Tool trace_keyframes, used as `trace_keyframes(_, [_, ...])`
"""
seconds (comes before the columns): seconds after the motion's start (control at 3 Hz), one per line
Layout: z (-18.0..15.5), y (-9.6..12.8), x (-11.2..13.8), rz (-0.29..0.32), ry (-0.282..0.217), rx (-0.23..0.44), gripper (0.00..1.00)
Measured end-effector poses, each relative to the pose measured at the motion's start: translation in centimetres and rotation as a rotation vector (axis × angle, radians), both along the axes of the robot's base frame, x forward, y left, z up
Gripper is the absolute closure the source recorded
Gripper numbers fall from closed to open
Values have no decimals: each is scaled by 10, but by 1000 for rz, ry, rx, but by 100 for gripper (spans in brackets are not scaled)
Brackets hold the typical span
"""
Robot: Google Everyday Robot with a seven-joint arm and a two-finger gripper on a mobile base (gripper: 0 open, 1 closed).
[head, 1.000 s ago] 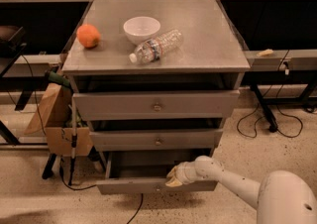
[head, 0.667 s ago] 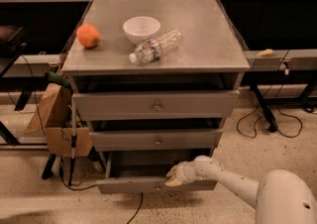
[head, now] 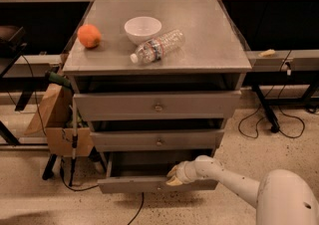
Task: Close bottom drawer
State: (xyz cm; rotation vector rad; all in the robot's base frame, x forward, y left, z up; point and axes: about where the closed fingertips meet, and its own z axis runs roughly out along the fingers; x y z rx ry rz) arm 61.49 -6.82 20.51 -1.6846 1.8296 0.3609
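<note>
A lab: metal cabinet point(head: 209, 35), cabled desks point(head: 299, 59), speckled floor point(head: 284, 162); pincer point(head: 173, 176) at the bottom drawer point(head: 129, 185).

A speckled pale floor point(head: 30, 204) bears a black cable point(head: 141, 204) and a cardboard box point(head: 50, 114), with a long grey bench point(head: 299, 62) behind.

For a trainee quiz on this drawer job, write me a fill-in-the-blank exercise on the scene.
1. The bottom drawer is pulled ___.
2. The gripper is at that drawer's ___ panel.
3. The plastic bottle lies on its ___ on the cabinet top.
4. The round fruit beside the white bowl is an ___.
Missing words: out, front, side, orange.
</note>
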Motion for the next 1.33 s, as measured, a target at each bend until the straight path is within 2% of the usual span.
trace_keyframes(0.33, [2, 2, 23, -12, -15, -7, 14])
trace_keyframes(0.67, [0, 3, 38, -24, -16, -10, 0])
trace_keyframes(1.0, [-2, 1, 44, -32, -7, -11, 0])
trace_keyframes(1.33, [-13, -7, 39, -50, 40, -14, 2])
